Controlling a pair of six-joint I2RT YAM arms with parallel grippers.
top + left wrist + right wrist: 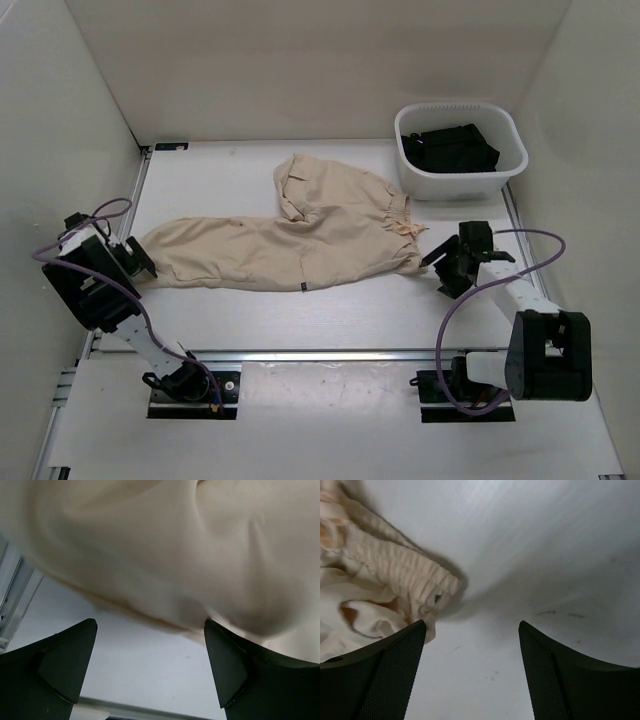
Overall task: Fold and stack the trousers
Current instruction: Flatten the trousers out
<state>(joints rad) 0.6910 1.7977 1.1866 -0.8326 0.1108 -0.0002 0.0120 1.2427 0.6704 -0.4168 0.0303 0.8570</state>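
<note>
Trousers [290,245] flat across table [350,315] centre, legs apparently lengthwise-folded, one over other. Left hand [137,262] wide open at hem, empty. Right hand [447,262] open beside waistband, empty. Cross folds and stacking not yet done.

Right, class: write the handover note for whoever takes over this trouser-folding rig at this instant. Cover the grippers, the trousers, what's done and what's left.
Left gripper: jaws open, empty, at the cuff end of the trousers.
Right gripper: jaws open, empty, beside the gathered waist.
Trousers: stretched long across the table, cuffs left, waist right, a flap bunched on the far side.
Done: laid out; the legs seem to lie together, hard to confirm.
Left: fold crosswise, then stack.
White basket at far right holds dark clothes.
</note>
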